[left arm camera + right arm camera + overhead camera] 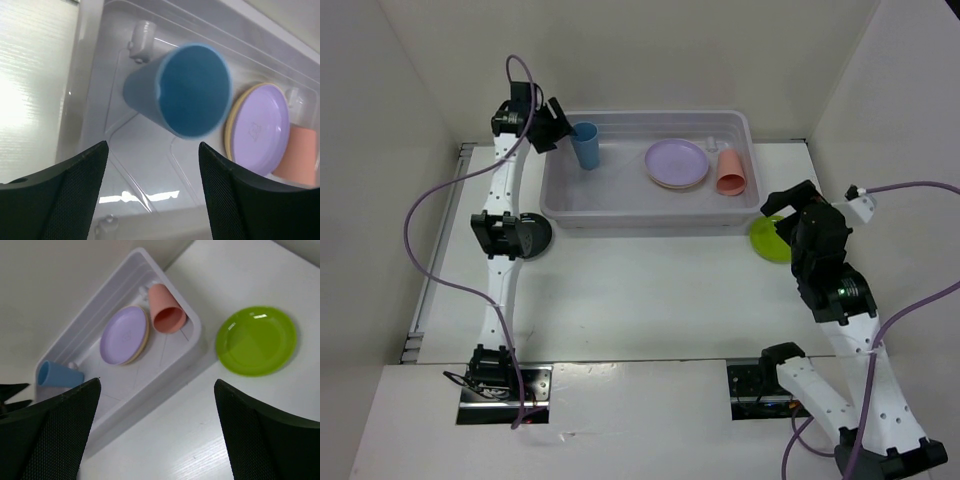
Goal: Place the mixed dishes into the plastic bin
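The plastic bin (pixel 650 214) stands at the back middle of the table. In it are a blue cup (pixel 586 146) at the left end, a lilac plate (pixel 677 162) lying on a yellow-orange plate, and a salmon-pink cup (pixel 731 172) lying on its side. My left gripper (pixel 558 125) is open and empty just left of the blue cup (pixel 192 90), apart from it. A lime green plate (pixel 768 240) lies on the table right of the bin. My right gripper (pixel 784 208) is open and empty above the lime plate (pixel 256 340). A black plate (pixel 536 236) lies left of the bin, partly under my left arm.
White walls enclose the table on the left, back and right. The bin's near wall (pixel 150 390) lies between my right gripper (pixel 155 435) and the dishes inside. My left gripper (pixel 152 195) hangs over the bin's left end (pixel 95 75).
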Robot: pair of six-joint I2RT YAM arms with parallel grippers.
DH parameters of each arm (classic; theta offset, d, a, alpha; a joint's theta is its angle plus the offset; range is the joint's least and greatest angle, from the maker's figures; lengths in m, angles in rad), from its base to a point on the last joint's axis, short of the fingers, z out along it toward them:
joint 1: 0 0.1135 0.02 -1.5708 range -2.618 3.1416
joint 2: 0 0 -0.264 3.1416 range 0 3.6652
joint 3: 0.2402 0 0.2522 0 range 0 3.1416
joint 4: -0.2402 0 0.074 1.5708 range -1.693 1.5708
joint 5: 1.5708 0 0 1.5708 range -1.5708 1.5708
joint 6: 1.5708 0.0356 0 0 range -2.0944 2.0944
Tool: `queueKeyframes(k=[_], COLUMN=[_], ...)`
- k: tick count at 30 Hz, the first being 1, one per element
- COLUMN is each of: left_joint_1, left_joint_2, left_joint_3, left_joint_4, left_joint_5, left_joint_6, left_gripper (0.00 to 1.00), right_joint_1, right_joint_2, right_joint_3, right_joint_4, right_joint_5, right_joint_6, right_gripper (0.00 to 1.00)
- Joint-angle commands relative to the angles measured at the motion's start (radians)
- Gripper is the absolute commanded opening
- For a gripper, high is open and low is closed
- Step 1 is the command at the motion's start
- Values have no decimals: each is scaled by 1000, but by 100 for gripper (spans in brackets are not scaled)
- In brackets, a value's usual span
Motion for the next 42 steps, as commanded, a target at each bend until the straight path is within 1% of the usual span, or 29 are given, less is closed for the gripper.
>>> queueKeyframes(k=[1, 2, 5, 6, 7, 9, 11, 12, 13, 14, 15, 16, 17, 18, 19, 20, 22, 23, 24, 26, 30, 33, 34, 36, 38, 42], left_joint_1=[12, 12, 21, 21, 31, 46, 70, 81, 81, 81, 81, 81, 81, 81, 81, 81, 81, 72, 72, 72, 92, 103, 103, 114, 114, 114], left_joint_2=[-170, -190, -282, -331, -356, -429, -503, -526, -549, -586, -601, -615, -638, -654, -675, -713, -740, -762, -773, -786, -821, -850, -868, -891, -901, -901], left_joint_3=[54, 54, 54, 54, 54, 54, 54, 54, 54, 54, 54, 54, 54, 44, 22, -22, -22, -22, -4, 57, 58, 58, 58, 58, 58, 58], left_joint_4=[-8, -8, -8, -8, -17, -17, -49, -81, -102, -124, -173, -198, -223, -253, -254, -254, -244, -244, -244, -269, -280, -280, -280, -264, -240, -227], left_joint_5=[52, 52, 81, 91, 120, 153, 191, 191, 191, 191, 200, 200, 210, 210, 210, 226, 226, 226, 217, 226, 226, 236, 236, 248, 257, 280], left_joint_6=[32, 32, 32, 32, 32, 32, 32, 51, 65, 79, 94, 128, 140, 141, 141, 141, 141, 141, 131, 119, 110, 110, 110, 96, 73, 53], left_gripper=[80, 80, 82, 82, 82, 84, 85, 85, 85, 86, 86, 86, 87, 87, 87, 87, 87, 89, 89, 89, 90, 91, 91, 92, 93, 93], right_joint_1=[-27, -44, -141, -165, -205, -242, -308, -334, -365, -438, -483, -532, -637, -691, -745, -852, -947, -1021, -1049, -1081, -1081, -1081, -1081, -1048, -1017, -965], right_joint_2=[-31, -31, -7, -7, -38, -77, -88, -62, -41, 4, 19, 30, 48, 61, 76, 125, 193, 254, 283, 367, 475, 524, 533, 546, 555, 579], right_joint_3=[-89, -106, -166, -210, -232, -301, -348, -361, -373, -405, -427, -453, -497, -516, -531, -542, -542, -542, -531, -531, -513, -513, -522, -531, -531, -531], right_joint_4=[67, 67, 101, 116, 147, 179, 214, 224, 234, 268, 291, 323, 354, 397, 418, 434, 445, 445, 445, 471, 517, 549, 587, 616, 644, 705], right_joint_5=[7, -13, -143, -209, -231, -277, -321, -350, -421, -468, -522, -639, -689, -740, -837, -883, -959, -1016, -1042, -1094, -1113, -1113, -1113, -1113, -1070, -1049], right_joint_6=[86, 86, 100, 110, 126, 170, 179, 179, 179, 179, 179, 179, 179, 179, 179, 163, 94, 72, 54, 43, 11, 0, 12, 23, 23, 32], right_gripper=[98, 98, 98, 98, 98, 94, 93, 93, 93, 93, 91, 90, 90, 90, 90, 90, 90, 90, 90, 90, 90, 90, 90, 90, 90, 90])
